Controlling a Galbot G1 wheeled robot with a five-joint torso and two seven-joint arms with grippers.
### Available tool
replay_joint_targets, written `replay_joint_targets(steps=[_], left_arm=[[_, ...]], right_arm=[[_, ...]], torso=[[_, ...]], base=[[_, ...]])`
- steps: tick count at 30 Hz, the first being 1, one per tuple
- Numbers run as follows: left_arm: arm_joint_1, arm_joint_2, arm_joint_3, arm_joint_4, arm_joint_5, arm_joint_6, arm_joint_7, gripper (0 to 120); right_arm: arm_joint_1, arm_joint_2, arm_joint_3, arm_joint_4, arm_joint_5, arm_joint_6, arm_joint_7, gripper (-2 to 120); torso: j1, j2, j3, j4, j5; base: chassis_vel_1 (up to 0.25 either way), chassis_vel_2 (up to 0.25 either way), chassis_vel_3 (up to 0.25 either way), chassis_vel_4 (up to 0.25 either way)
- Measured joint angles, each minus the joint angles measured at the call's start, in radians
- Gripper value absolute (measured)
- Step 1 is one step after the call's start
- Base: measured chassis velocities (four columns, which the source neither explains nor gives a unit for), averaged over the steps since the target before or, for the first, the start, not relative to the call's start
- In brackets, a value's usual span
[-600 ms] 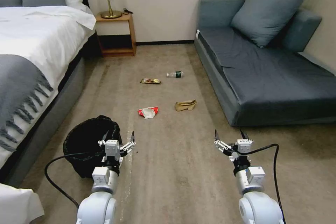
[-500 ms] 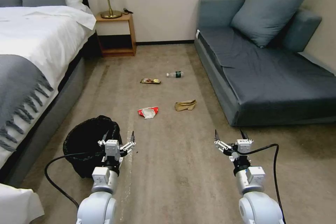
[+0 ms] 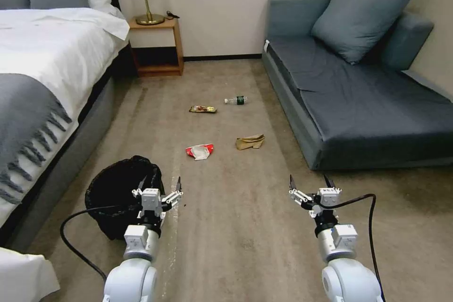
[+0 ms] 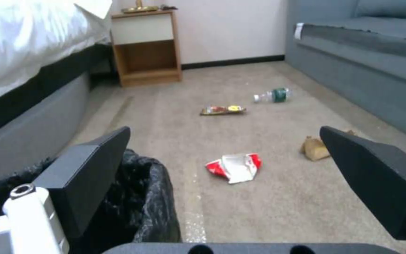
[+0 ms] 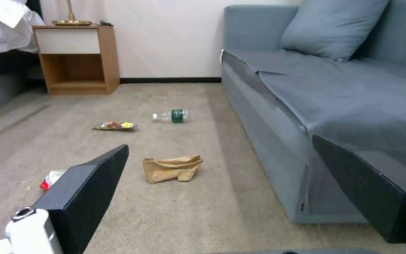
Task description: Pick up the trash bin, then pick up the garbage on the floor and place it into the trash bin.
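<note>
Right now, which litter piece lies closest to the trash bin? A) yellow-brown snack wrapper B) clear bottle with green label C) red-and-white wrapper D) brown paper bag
C: in the head view the red-and-white wrapper lies on the carpet just beyond the trash bin, while the brown paper bag, snack wrapper and bottle sit farther off.

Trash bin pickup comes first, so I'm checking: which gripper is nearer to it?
Left. The left gripper hovers open over the trash bin's near right rim. The right gripper, also open, hangs over bare carpet well off to the bin's right.
</note>
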Motion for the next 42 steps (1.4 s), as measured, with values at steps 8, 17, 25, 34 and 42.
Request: replay_joint_targets(steps=[8,17,25,34,42], left_arm=[[-0.014,0.027,-0.028,-0.032,-0.073,0.023,-0.03,100],[-0.042,0.083,-0.088,-0.101,-0.232,0.076,-0.101,100],[-0.081,0.154,-0.169,-0.188,-0.44,0.142,-0.189,100],[-0.101,0.208,-0.243,-0.22,-0.587,0.201,-0.246,100],[-0.111,0.249,-0.265,-0.153,-0.616,0.234,-0.267,98]], right_arm=[[-0.076,0.008,-0.014,0.087,0.055,-0.036,-0.002,100],[-0.23,0.015,-0.039,0.252,0.196,-0.115,-0.025,100],[-0.208,0.011,-0.046,0.228,0.197,-0.117,-0.029,100],[-0.18,-0.002,-0.039,0.201,0.2,-0.115,-0.021,100],[-0.161,-0.001,-0.047,0.178,0.196,-0.106,-0.01,100]], torso=[[0.0,0.0,0.0,0.0001,-0.0001],[0.0,0.0,0.0,0.0,-0.0007],[0.0,0.0,0.0,0.0001,-0.0003],[0.0,0.0,0.0,0.0001,-0.0002],[0.0,0.0,0.0,0.0,-0.0001]], base=[[0.0,0.0,0.0,0.0],[0.0,0.0,0.0,0.0],[0.0,0.0,0.0,0.0],[0.0,0.0,0.0,0.0],[0.0,0.0,0.0,0.0]])
